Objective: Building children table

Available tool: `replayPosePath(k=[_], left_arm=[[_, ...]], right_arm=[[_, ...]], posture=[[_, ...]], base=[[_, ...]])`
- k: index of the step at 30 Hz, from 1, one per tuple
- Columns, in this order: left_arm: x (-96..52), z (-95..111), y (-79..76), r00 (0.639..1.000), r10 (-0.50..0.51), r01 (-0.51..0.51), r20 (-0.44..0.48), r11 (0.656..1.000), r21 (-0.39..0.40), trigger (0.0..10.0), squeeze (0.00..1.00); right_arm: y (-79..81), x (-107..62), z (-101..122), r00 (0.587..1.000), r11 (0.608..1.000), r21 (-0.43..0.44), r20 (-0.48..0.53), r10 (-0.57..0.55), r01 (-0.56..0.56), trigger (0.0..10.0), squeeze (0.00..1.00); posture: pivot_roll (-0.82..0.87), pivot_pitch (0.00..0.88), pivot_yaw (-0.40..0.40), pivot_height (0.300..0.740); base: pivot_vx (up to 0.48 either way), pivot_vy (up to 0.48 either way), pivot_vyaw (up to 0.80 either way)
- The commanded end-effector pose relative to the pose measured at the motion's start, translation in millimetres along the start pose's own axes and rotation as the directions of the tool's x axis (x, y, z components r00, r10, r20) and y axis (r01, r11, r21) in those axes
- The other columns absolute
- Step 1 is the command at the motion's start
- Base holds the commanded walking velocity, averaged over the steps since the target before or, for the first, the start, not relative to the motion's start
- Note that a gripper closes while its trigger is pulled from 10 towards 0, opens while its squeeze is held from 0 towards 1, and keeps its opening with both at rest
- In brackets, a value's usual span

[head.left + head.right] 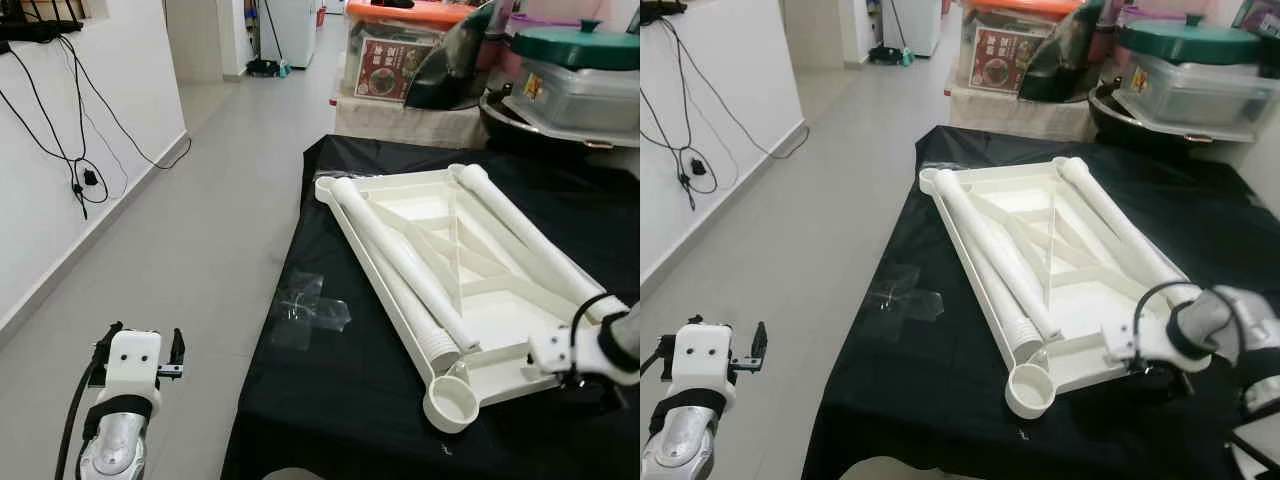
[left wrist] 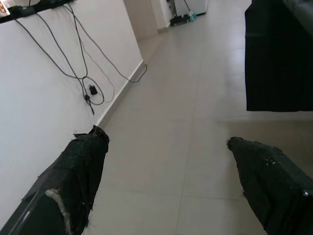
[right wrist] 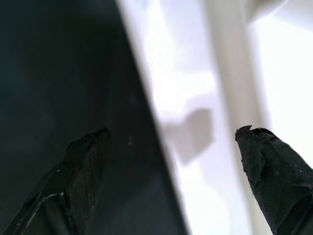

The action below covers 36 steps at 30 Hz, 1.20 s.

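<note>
On the black-draped table (image 1: 330,400), a white ribbed tabletop (image 1: 470,310) lies inverted, carrying white legs (image 1: 400,260). Right end effector (image 3: 176,161), fingers spread, straddles its 5 o'clock edge; left end effector (image 2: 166,161) hangs released.

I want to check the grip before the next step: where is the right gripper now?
The right gripper is at the near right corner of the upside-down white tabletop on the black cloth, fingers open astride its rim.

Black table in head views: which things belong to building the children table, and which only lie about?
For the job: white tabletop, upside down; white legs lying on it; right gripper at its edge.

Lying about: clear plastic wrap; green-lidded pot; wall cables.
</note>
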<state>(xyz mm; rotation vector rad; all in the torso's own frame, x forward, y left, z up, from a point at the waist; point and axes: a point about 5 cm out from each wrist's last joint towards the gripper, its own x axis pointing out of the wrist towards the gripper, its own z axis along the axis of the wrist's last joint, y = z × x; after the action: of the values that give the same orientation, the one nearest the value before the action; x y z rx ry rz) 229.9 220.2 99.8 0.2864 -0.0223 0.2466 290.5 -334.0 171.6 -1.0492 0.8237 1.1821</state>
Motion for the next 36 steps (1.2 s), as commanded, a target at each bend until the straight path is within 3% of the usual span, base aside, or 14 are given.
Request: replayPosePath(k=[1,9,14,15,16,17,22,23,24,26,27,28,30,36], left_arm=[[-0.4,-2.4,-5.0,1.000,-0.017,0.017,-0.005,1.000,-0.006,10.0,0.00],[0.6,-2.1,-5.3,1.000,-0.016,0.016,-0.003,1.000,-0.006,10.0,0.00],[1.0,-2.6,-4.1,1.000,-0.010,0.010,-0.003,1.000,-0.005,10.0,0.00],[0.4,-2.7,-4.1,1.000,-0.006,0.006,-0.003,1.000,-0.006,10.0,0.00],[0.4,-2.7,-4.1,1.000,-0.006,0.006,-0.003,1.000,-0.006,10.0,0.00],[-0.1,-2.7,-4.1,1.000,-0.005,0.005,-0.004,1.000,-0.006,10.0,0.00],[-0.4,-2.5,-3.2,1.000,-0.003,0.003,-0.004,1.000,-0.005,10.0,0.00],[-0.3,-2.5,-1.3,1.000,0.000,0.000,-0.004,1.000,-0.002,10.0,0.00],[0.2,-2.6,0.2,1.000,0.003,-0.003,-0.003,1.000,0.002,10.0,0.00],[0.2,-2.6,0.2,1.000,0.003,-0.003,-0.003,1.000,0.002,10.0,0.00],[1.2,-2.3,0.5,1.000,0.006,-0.006,-0.002,1.000,0.003,10.0,0.00],[1.2,-2.3,0.5,1.000,0.006,-0.006,-0.002,1.000,0.003,10.0,0.00],[2.1,-0.3,-2.5,1.000,0.003,-0.003,0.003,1.000,0.002,10.0,0.00],[2.5,-0.5,-2.8,1.000,-0.001,0.001,0.004,1.000,0.004,10.0,0.00]], right_arm=[[-10.5,-14.2,14.6,0.992,1.000,0.007,0.119,-0.030,0.029,10.0,1.00],[-28.7,-29.2,36.4,0.959,0.995,0.016,0.265,-0.098,0.098,10.0,1.00],[-48.6,-35.6,73.7,0.834,0.978,0.092,0.511,-0.206,0.185,10.0,1.00],[-59.7,-26.6,93.8,0.748,0.943,0.156,0.577,-0.328,0.294,10.0,1.00],[-59.7,-26.6,93.8,0.748,0.943,0.156,0.577,-0.328,0.294,10.0,1.00],[-65.2,-19.6,101.1,0.712,0.923,0.225,0.587,-0.385,0.313,10.0,0.81],[-76.7,-7.5,113.2,0.646,0.863,0.365,0.573,-0.504,0.350,10.0,0.63],[-86.2,-1.3,122.9,0.579,0.796,0.474,0.550,-0.602,0.377,10.0,0.38],[-94.2,6.7,133.8,0.516,0.715,0.585,0.507,-0.690,0.382,10.0,0.38],[-94.2,6.7,133.8,0.516,0.715,0.585,0.507,-0.690,0.382,10.0,0.38],[-97.1,21.5,148.8,0.473,0.635,0.671,0.449,-0.758,0.382,10.0,0.02],[-97.1,21.5,148.8,0.473,0.635,0.671,0.449,-0.758,0.382,10.0,0.02],[-90.7,47.9,173.7,0.443,0.544,0.767,0.380,-0.812,0.340,10.0,0.00],[-73.5,70.7,198.1,0.463,0.546,0.786,0.385,-0.799,0.289,10.0,0.00]], posture=[[0.01,0.000,-0.051,0.740],[0.01,0.000,-0.051,0.740],[0.02,0.000,-0.057,0.740],[0.04,0.000,-0.065,0.740],[0.04,0.000,-0.065,0.740],[0.04,0.000,-0.065,0.740],[0.05,0.000,-0.065,0.740],[0.05,0.000,-0.065,0.740],[0.05,0.000,-0.065,0.740],[0.05,0.000,-0.065,0.740],[0.06,0.000,-0.067,0.740],[0.06,0.000,-0.067,0.740],[0.07,0.000,-0.064,0.740],[0.07,0.000,-0.068,0.740]], base=[[0.000,0.000,0.00],[0.000,0.000,0.00],[0.000,0.000,0.00],[0.000,0.000,0.00],[0.000,0.000,0.00],[0.000,0.000,0.00],[0.000,0.000,0.00],[0.000,0.000,0.00],[0.000,0.000,0.00],[0.000,0.000,0.00],[0.000,0.000,0.00],[0.000,0.000,0.00],[0.000,0.000,0.00],[0.000,0.000,0.00]])
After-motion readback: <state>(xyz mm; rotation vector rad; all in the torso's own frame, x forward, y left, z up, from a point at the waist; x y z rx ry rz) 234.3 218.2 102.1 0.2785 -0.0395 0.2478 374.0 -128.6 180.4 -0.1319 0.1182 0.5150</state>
